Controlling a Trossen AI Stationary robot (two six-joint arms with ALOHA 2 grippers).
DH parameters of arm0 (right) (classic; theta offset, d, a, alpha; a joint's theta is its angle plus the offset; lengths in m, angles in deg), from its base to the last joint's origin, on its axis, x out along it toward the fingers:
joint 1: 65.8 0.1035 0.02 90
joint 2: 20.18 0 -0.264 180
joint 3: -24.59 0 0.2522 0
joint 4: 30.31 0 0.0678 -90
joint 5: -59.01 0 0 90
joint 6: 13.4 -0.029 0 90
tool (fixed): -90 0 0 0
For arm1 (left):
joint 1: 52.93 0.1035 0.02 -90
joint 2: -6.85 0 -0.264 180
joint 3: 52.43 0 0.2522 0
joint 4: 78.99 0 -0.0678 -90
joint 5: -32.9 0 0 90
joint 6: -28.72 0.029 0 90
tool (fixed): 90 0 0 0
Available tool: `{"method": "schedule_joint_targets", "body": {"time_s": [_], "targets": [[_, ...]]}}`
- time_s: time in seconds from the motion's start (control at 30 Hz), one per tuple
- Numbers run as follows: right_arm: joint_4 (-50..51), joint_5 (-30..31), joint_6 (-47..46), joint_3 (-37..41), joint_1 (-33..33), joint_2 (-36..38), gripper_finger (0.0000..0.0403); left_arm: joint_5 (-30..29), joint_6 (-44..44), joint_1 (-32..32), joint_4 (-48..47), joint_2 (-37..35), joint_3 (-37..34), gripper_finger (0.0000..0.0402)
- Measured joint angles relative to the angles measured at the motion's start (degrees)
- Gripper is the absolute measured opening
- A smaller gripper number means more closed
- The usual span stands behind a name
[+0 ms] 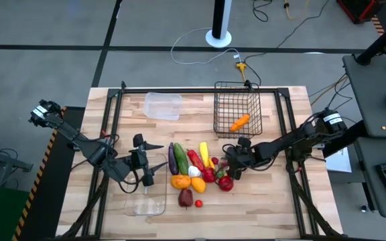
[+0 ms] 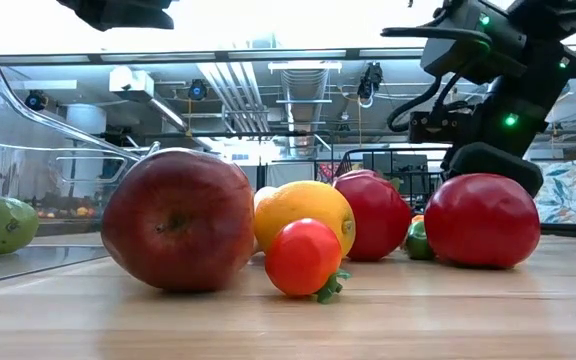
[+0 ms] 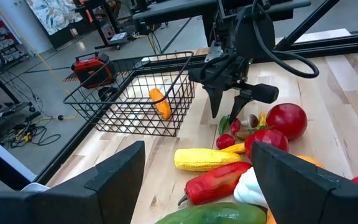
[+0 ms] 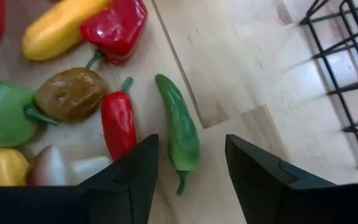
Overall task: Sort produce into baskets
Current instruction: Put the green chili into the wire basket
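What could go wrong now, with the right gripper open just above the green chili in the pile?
1. The right gripper stands open over the green chili. The small red chili lies right beside it, so a finger may land on it or pinch both.
2. The vegetables lie packed together; a push could roll the red tomato away.
3. The wire basket, holding one carrot, has upright walls; a low carry might hit its rim.

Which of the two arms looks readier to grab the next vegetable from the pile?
The right, I'd say. Its tool hangs open directly over the green chili pepper at the pile's edge, close to the wire basket. The left tool is open too, but sits over the clear tray, off the pile.
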Motion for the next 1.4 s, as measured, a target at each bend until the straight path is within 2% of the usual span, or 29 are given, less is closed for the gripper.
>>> {"method": "schedule_joint_targets", "body": {"time_s": [0.23, 0.53, 0.63, 1.0, 1.27, 1.4], "targets": [[-1.80, -0.02, -0.09, 0.74, 0.00, 0.00, 0.0140, -0.02, 0.00, -0.02, 0.07, 0.02, 0.01, 0.0275], [-1.88, -0.22, -0.05, 1.14, 0.00, 0.02, 0.0042, -0.02, 0.00, -0.01, 0.30, 0.00, 0.00, 0.0275], [-1.84, -0.22, 0.38, 1.14, 0.00, 0.02, 0.0021, -0.02, 0.00, 0.00, 0.31, 0.00, 0.01, 0.0275], [-0.93, -0.22, 0.61, 0.47, 0.03, 2.19, 0.0019, -0.01, -0.01, -0.01, 0.36, 0.00, 0.01, 0.0275], [-1.21, 0.15, 1.79, 0.47, 0.53, 7.72, 0.0018, 0.01, -0.92, 0.00, 0.39, 0.00, 0.01, 0.0275], [-2.17, 3.42, 2.57, 0.47, 1.86, 11.35, 0.0018, 0.23, -1.69, 0.00, 0.51, 0.00, -0.02, 0.0275]]}}
